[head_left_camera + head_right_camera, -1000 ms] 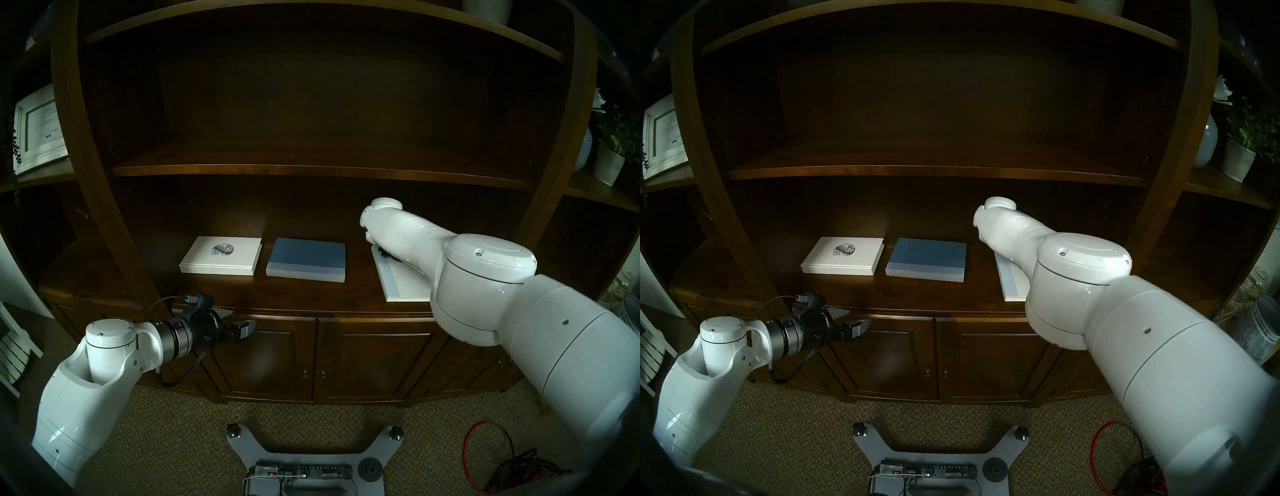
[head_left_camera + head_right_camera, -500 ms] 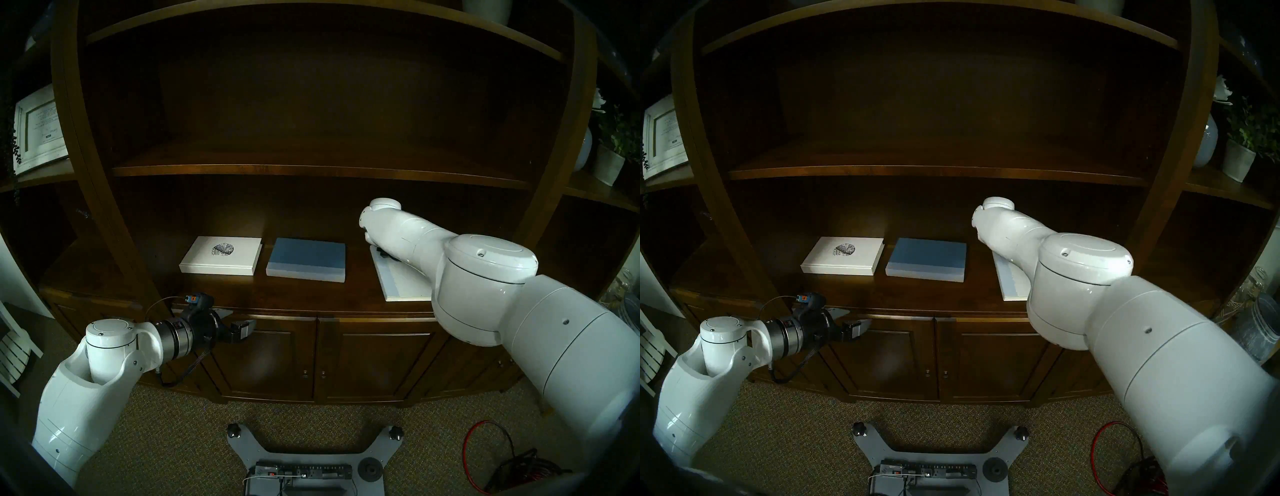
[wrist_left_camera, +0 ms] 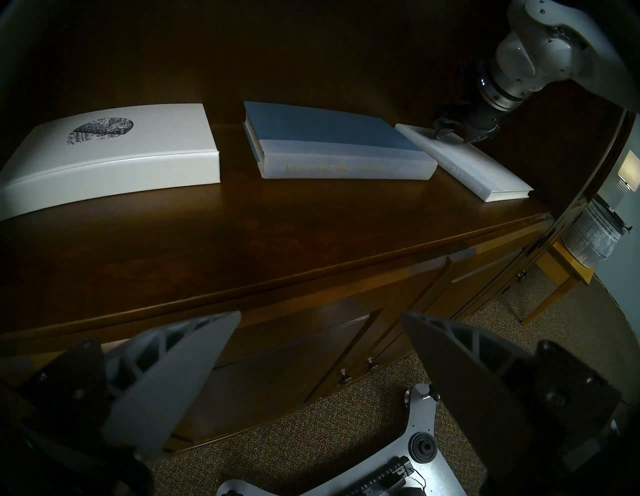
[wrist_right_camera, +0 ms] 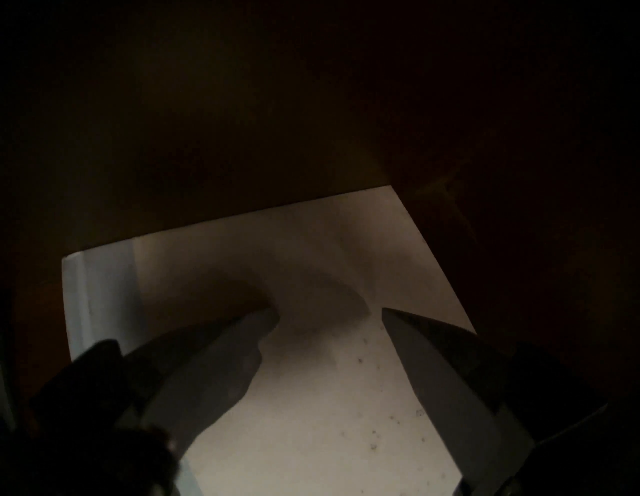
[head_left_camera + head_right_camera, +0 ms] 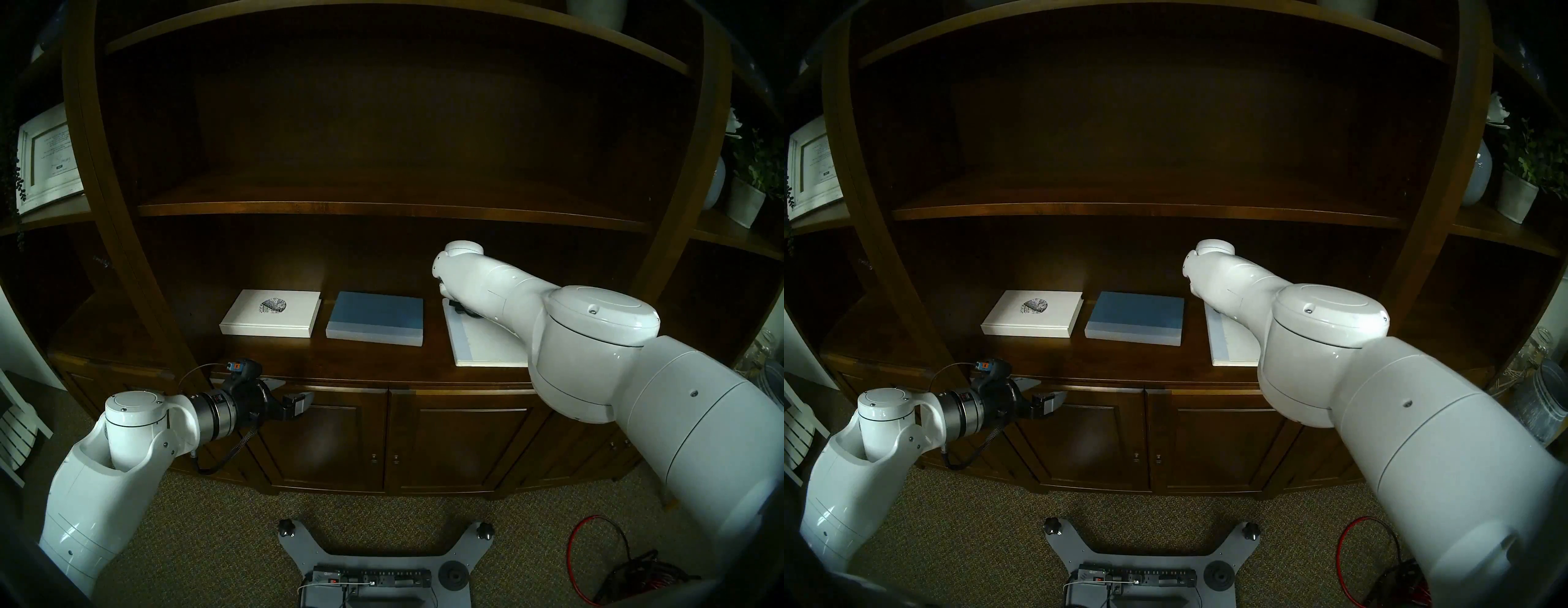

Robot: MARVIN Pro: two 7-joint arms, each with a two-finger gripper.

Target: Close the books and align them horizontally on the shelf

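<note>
The right arm reaches in from the frame's right, its gripper (image 3: 454, 133) angled down with fingertips spread, pressing the plain white book's (image 5: 488, 346) far end at right of the shelf (image 5: 382, 358). The left gripper (image 3: 320, 350) hangs wide open, lower left, before the cabinet doors (image 5: 331, 437). The emblem book (image 5: 271, 313) and blue book (image 5: 376, 318) lie closed at centre.

White book (image 5: 271, 313) with dark round emblem, blue book (image 5: 376, 317), dark-brown shelf (image 5: 297, 356).

The left arm (image 5: 127, 429) is bent low at near left, its gripper (image 3: 318, 350) wide open. The right arm (image 5: 594, 352) reaches far right, its gripper (image 4: 330, 318) angled down, fingers apart.
</note>
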